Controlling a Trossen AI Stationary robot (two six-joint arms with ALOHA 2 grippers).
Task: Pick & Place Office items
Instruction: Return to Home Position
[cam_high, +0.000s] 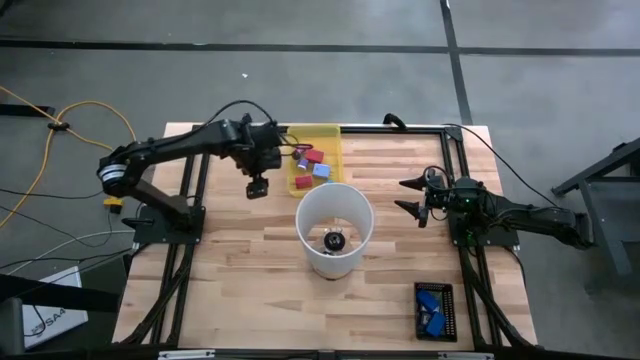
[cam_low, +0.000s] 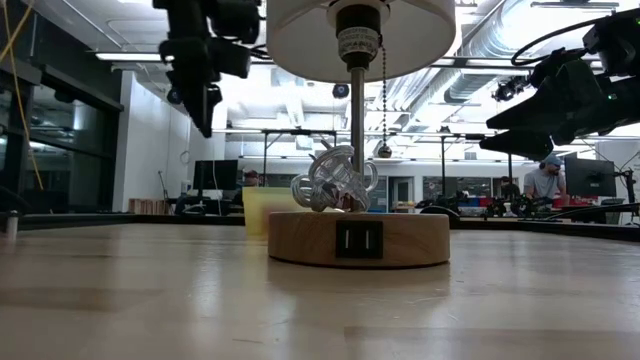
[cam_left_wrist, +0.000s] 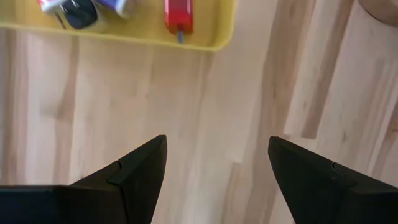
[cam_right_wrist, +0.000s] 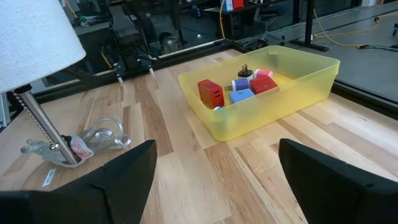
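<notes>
Left gripper (cam_left_wrist: 217, 177) hangs partly open and empty, nothing between the fingers, well above the bare wood table (cam_left_wrist: 205, 112). The tray (cam_high: 330, 132) is just beside the gripper and not touching it. Most of the items (cam_high: 312, 164) lie inside the tray in a loose cluster: red, blue, purple and pink blocks, with one red block near the tray wall closest to the gripper. Open jaws outside the rim fit a drop that is already done. Nothing is left to hold, and judging by the home step, the height lets the arm pull back without clipping the tray wall. The lamp (cam_high: 335, 225) stands near the gripper on the tray side, and its white shade is the closest thing to hit on the way out. A straight pull back toward the arm's own base looks safest. Right gripper (cam_right_wrist: 217, 180) waits across the lamp from the left one. It is also open and empty, held off the table and pointing toward the tray, probably parked out of the way. Two blue pieces (cam_high: 433, 308) sit in a dark holder (cam_high: 448, 325) well apart from the left gripper, past the lamp by the right arm's base. It can't be told whether they are meant to go in the tray too. No other loose items show on the table, so the tray work looks about finished.
</notes>
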